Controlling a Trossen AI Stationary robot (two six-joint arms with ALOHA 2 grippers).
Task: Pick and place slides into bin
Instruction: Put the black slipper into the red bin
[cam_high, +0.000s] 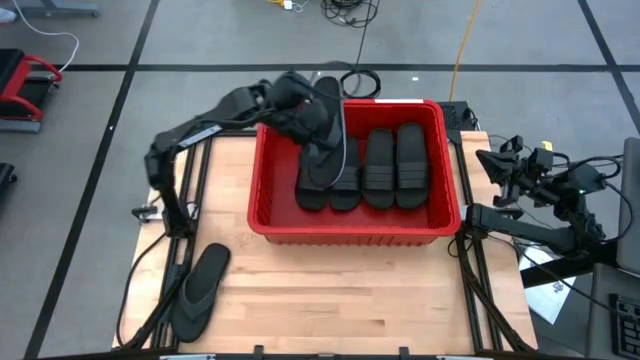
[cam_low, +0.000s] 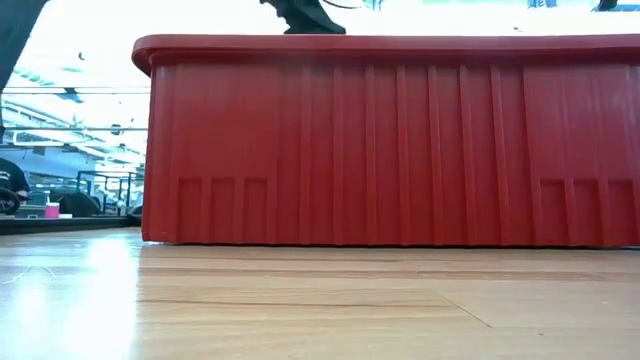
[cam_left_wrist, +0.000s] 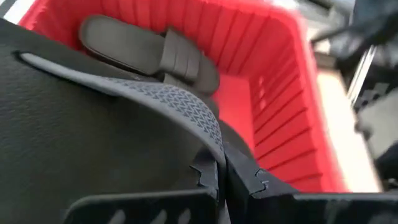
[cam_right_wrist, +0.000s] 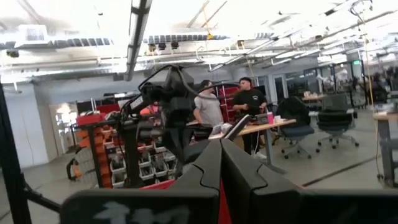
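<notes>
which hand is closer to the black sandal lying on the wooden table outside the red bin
Left. The left hand is over the red plastic bin's far left corner, gripping a thong sandal; the lone black rubber sandal lies near-left. The right hand waits beyond the bin's right side.

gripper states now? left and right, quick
Left gripper: shut on the thong strap of a sandal, over the bin.
Right gripper: shut, empty, parked off the table's right.
</notes>
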